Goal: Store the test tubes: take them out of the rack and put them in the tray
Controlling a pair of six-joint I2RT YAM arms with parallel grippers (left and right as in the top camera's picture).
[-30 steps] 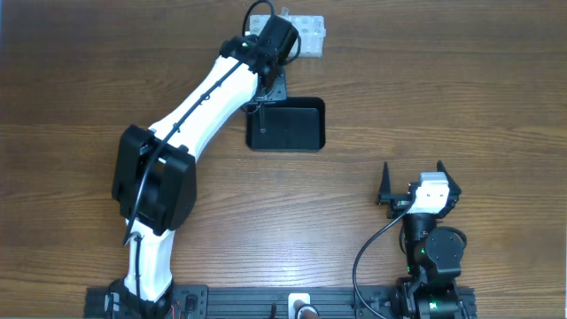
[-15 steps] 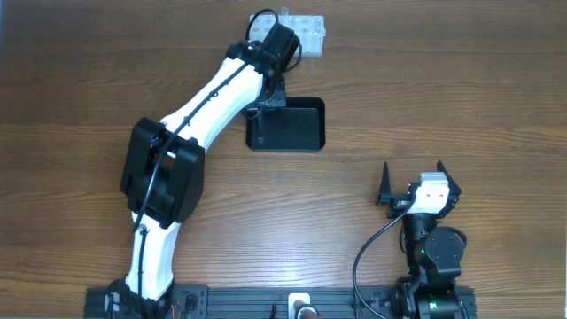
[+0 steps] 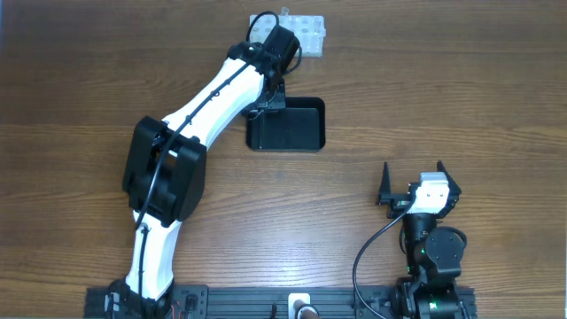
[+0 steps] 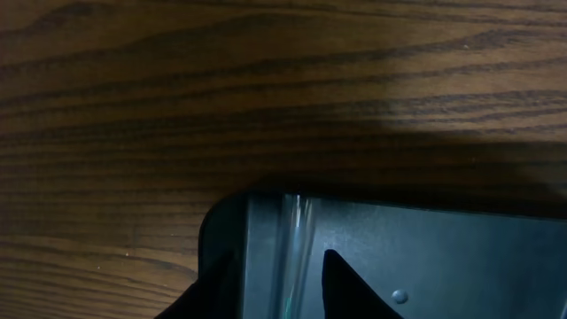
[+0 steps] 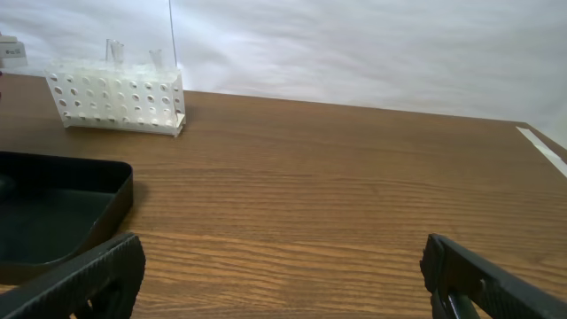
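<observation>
The clear test tube point(image 4: 297, 239) is probably light, slick and brittle, and best pinched gently at mid-length. It sits between the left gripper's point(image 4: 276, 266) jaws, over the tray's point(image 4: 461, 257) corner. Whether they clamp it cannot be told. A second ago this gripper hung nearer the rack point(image 3: 301, 34).
</observation>
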